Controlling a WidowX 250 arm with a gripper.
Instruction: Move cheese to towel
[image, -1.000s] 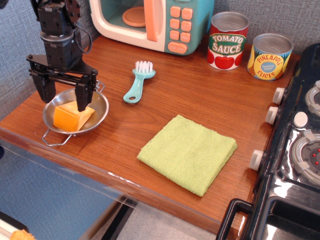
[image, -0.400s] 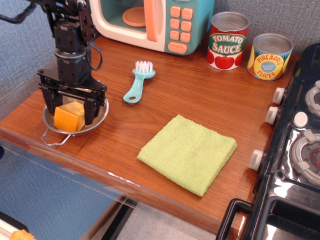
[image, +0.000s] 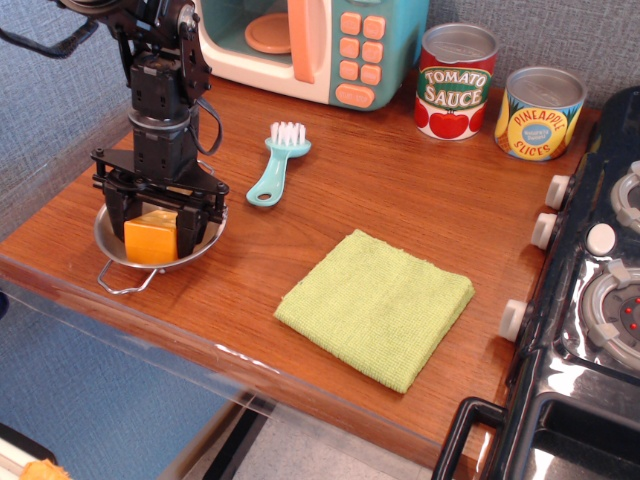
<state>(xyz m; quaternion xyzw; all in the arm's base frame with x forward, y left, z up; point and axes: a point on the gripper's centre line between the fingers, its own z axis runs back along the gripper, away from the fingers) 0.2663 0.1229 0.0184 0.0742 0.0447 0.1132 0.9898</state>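
Note:
The cheese (image: 151, 241), an orange block with a paler top, sits in a small metal bowl (image: 205, 243) at the left of the wooden counter. My black gripper (image: 152, 232) has come down into the bowl and stands open, one finger on each side of the cheese and close to its sides. The fingers do not look clamped on it. The towel (image: 375, 305), a flat light-green square cloth, lies to the right near the counter's front edge with nothing on it.
A teal dish brush (image: 277, 163) lies between the bowl and the towel. A toy microwave (image: 305, 45) stands at the back, with a tomato sauce can (image: 455, 82) and a pineapple can (image: 540, 113) beside it. A black stove (image: 590, 290) borders the right side.
The gripper moved right and down from above the bowl's left side until its fingers straddle the cheese. The bowl and cheese shifted slightly right.

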